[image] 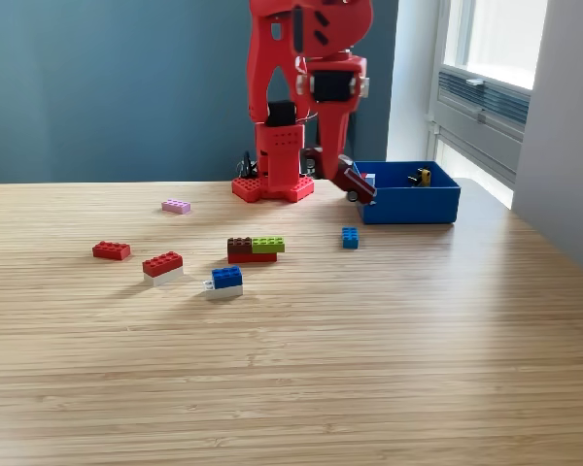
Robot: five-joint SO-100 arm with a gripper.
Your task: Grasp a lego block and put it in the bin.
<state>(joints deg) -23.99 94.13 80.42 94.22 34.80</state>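
Red arm (306, 87) stands at the back of the wooden table (291, 369), w/ its gripper (355, 184) dropped low at the bin's (410, 204) near-left corner in the exterior view. Fingers are red there; can't tell if they're clamped on anything or loose. Bin is blue, open-topped, sitting just right of the arm's base, w/ a yellow piece (423, 176) inside near its back wall. All other blocks, bar a red-and-white one inside it, sit left of or in front of the bin: small blue block (350, 237) nearest, just off its front-left corner; brown-green-red stack (255, 249) further left; blue-on-white block (224, 282) below that; red-on-white block (162, 267) and plain red block (111, 250) further left still; pink block (176, 206) back toward the arm's base.
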